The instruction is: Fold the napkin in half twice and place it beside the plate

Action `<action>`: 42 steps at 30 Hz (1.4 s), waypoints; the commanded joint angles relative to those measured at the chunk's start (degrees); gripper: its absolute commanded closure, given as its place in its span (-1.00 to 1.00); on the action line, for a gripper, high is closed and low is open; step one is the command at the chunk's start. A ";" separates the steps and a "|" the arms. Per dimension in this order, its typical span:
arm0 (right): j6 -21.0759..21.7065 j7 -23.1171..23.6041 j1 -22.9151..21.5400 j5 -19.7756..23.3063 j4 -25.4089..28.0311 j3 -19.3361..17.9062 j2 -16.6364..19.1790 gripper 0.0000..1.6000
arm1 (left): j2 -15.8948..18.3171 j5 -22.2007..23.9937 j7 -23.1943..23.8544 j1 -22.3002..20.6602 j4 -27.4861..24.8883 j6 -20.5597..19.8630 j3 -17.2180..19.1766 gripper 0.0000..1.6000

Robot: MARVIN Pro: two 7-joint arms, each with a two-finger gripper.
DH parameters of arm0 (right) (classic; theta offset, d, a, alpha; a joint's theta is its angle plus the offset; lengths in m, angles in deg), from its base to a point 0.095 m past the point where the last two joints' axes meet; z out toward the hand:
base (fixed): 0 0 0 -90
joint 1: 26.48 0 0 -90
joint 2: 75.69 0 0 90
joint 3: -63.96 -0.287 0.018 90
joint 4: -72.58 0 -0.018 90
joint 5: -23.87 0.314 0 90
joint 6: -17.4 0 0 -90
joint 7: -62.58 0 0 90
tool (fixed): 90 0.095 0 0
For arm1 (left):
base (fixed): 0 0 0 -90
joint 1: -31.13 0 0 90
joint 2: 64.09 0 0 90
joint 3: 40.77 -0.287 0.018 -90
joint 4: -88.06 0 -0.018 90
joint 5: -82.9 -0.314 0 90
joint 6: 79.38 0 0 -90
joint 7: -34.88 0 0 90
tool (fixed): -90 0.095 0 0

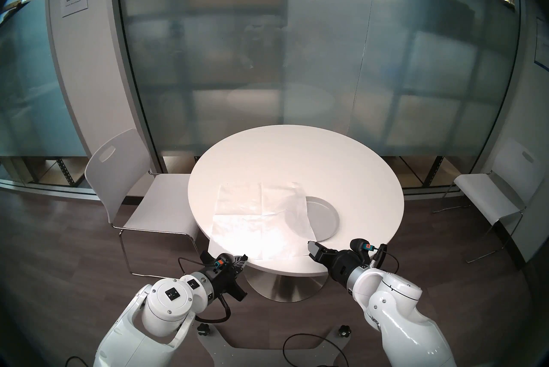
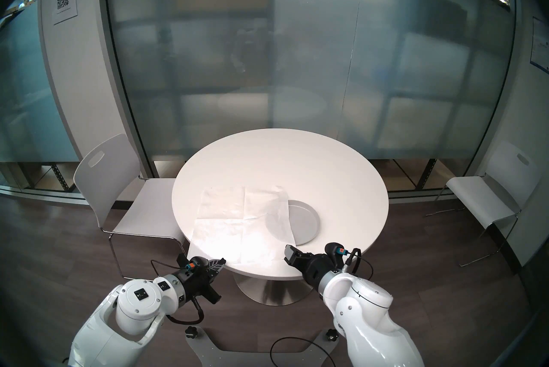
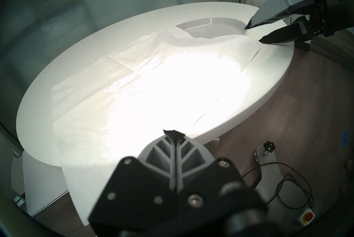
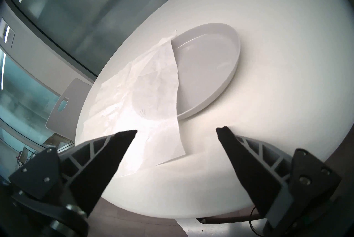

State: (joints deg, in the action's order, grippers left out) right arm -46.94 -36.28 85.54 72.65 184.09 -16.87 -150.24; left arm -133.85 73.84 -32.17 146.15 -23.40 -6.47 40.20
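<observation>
The white creased napkin (image 1: 252, 218) lies spread open on the round table (image 1: 297, 155). Its right edge drapes over the left part of the light-grey plate (image 1: 325, 215), and its near-left corner hangs over the table's edge. My left gripper (image 1: 244, 257) is at the table's near-left edge, shut on the napkin's (image 3: 153, 77) overhanging near edge. My right gripper (image 1: 315, 250) is open at the near-right edge. In the right wrist view its fingers straddle the napkin's (image 4: 153, 81) near-right corner just above the table, with the plate (image 4: 206, 62) beyond. The right gripper (image 3: 254, 34) also shows in the left wrist view.
A white chair (image 1: 127, 179) stands tucked against the table's left side, and a second white chair (image 1: 499, 194) is off to the right. A frosted glass wall (image 1: 267, 60) runs behind the table. My base plate with knobs (image 1: 205, 330) and cables is on the floor below.
</observation>
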 commanded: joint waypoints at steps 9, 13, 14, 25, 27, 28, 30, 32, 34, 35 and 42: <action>-0.15 0.60 -3.22 -0.78 -0.36 1.91 -0.85 -0.95 | 0.54 -0.48 -0.09 -0.17 -0.58 0.35 -0.10 1.00; -0.02 0.66 -3.34 -0.76 -0.61 2.03 -0.90 -0.65 | 0.41 -0.58 -0.04 -0.70 -0.17 0.38 -0.41 1.00; 0.02 0.64 -3.37 -0.77 -0.65 2.04 -0.91 -0.53 | 0.36 -0.58 -0.02 -0.81 -0.13 0.35 -0.47 1.00; 0.35 0.70 -4.03 -0.66 -1.85 2.56 -1.03 -0.10 | 0.30 -0.40 0.09 -1.62 0.29 0.18 -0.51 1.00; 0.38 0.69 -4.22 -0.62 -2.01 2.66 -1.07 0.02 | 0.36 -0.36 0.13 -1.72 0.41 0.18 -0.48 1.00; 0.37 0.66 -4.33 -0.62 -2.09 2.71 -1.12 0.03 | 0.38 -0.33 0.14 -1.76 0.47 0.18 -0.46 1.00; 0.36 0.61 -4.51 -0.59 -2.13 2.80 -1.19 0.06 | 0.43 -0.26 0.15 -1.85 0.62 0.23 -0.41 1.00; 0.25 0.52 -4.62 -0.57 -1.98 2.80 -1.28 0.12 | 0.46 -0.19 0.13 -1.91 0.73 0.28 -0.35 1.00; 0.18 0.38 -4.62 -0.48 -1.65 2.69 -1.35 0.15 | 0.50 -0.10 0.13 -1.98 0.84 0.31 -0.29 1.00; 0.10 0.33 -4.57 -0.46 -1.51 2.60 -1.37 0.21 | 0.52 -0.07 0.12 -2.00 0.88 0.33 -0.26 1.00; -0.64 0.30 -3.72 -0.03 -0.03 1.48 -1.31 0.44 | 0.50 0.18 0.11 -2.12 1.11 0.46 0.00 1.00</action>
State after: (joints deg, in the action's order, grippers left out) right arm -46.71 -35.92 81.89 72.33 181.47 -14.36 -151.30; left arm -133.42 73.88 -32.14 144.32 -21.62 -6.43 40.01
